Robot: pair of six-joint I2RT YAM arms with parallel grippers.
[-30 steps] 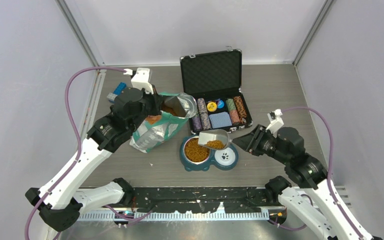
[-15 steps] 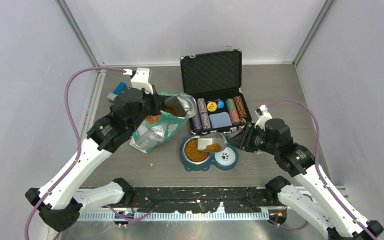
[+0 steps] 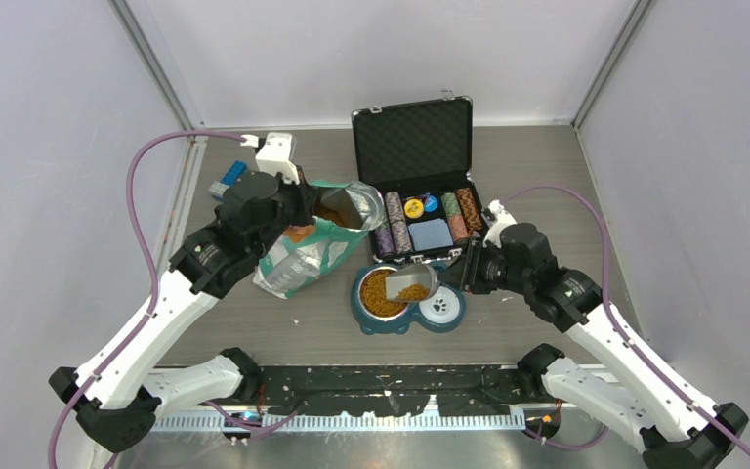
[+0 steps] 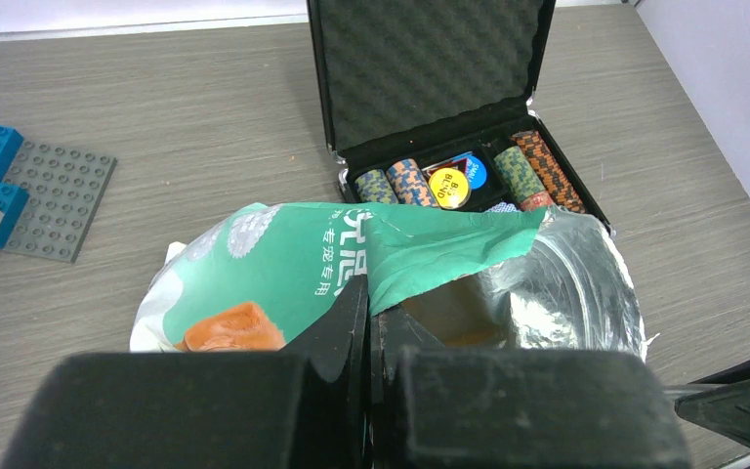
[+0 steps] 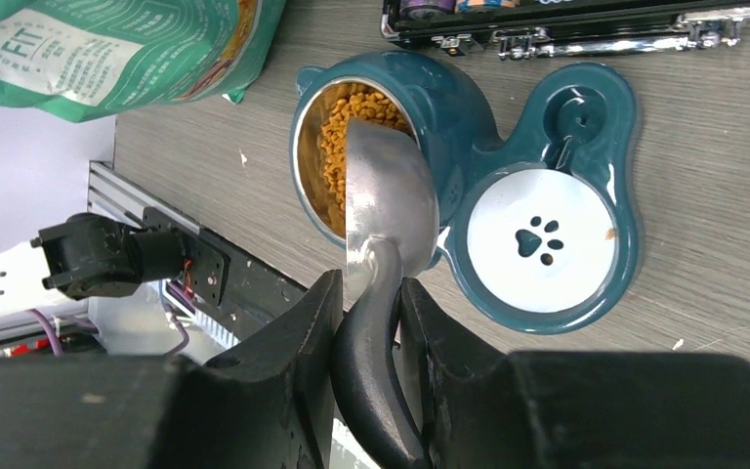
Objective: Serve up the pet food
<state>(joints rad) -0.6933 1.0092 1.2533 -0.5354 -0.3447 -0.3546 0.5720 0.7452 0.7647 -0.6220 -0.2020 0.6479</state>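
The handle [image 5: 376,332] is clamped between the closed fingers of the right gripper [image 5: 366,293], and the scoop [image 5: 391,191] is tipped mouth-down over the steel bowl [image 5: 303,166] of the teal feeder [image 5: 596,107]. The kibble [image 5: 335,147] is heaped in that bowl, some is seen at the scoop's lip, and more lies inside the bag [image 4: 293,259]. The bag's torn edge is pinched by the left gripper [image 4: 371,313], fingers shut tight on the film, so that the mouth is held open. The pouring step is judged to be in hand, with the bowl already well filled. For the next move, a further tilt is probably needed until the scoop is emptied, then a lift clear without the feeder's rim being knocked.
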